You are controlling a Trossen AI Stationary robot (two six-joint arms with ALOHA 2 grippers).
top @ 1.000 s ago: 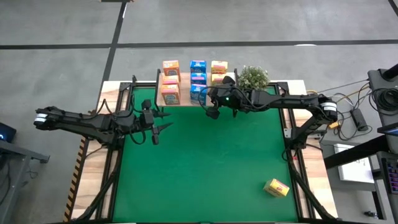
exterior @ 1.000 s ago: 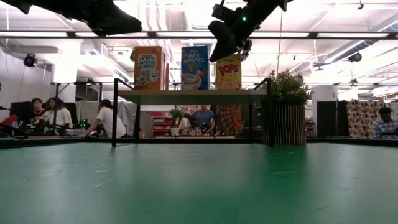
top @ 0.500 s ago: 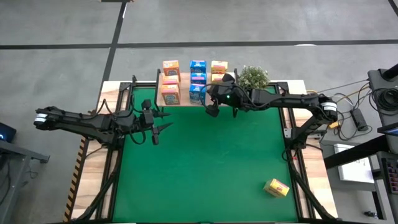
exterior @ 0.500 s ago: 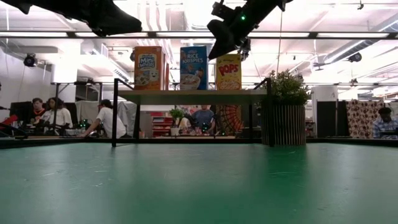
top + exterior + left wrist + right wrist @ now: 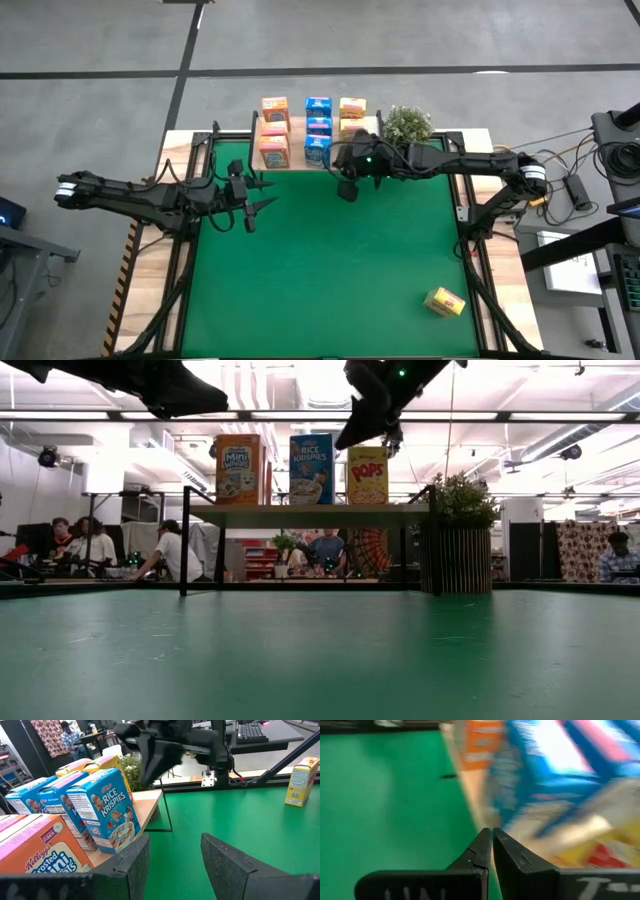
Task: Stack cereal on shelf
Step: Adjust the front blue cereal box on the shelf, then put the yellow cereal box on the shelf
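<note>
The shelf [image 5: 296, 143] stands at the mat's far edge, its board [image 5: 310, 513] on thin black legs. On it stand three orange-pink boxes [image 5: 273, 128], three blue boxes [image 5: 318, 128] and two yellow boxes [image 5: 351, 113]. A third yellow box [image 5: 444, 300] lies on the mat near the right near corner. My right gripper [image 5: 347, 189] hovers shut just in front of the shelf, before the blue and yellow columns, high above the mat [image 5: 345, 440]. My left gripper [image 5: 270, 193] waits open over the mat's left side, pointing right across the mat, past the front of the shelf.
A small potted plant [image 5: 405, 125] stands right of the shelf at the far edge. Black frame rails [image 5: 470, 250] run along the mat's left and right sides. People sit in the room behind the table [image 5: 170, 550]. Open green mat [image 5: 330, 280] lies between the shelf and the loose yellow box.
My right gripper has drawn back a little from the shelf toward the near edge, turning as it went. The front yellow box, which it partly covered in the low view, now shows whole. The boxes have kept their places.
</note>
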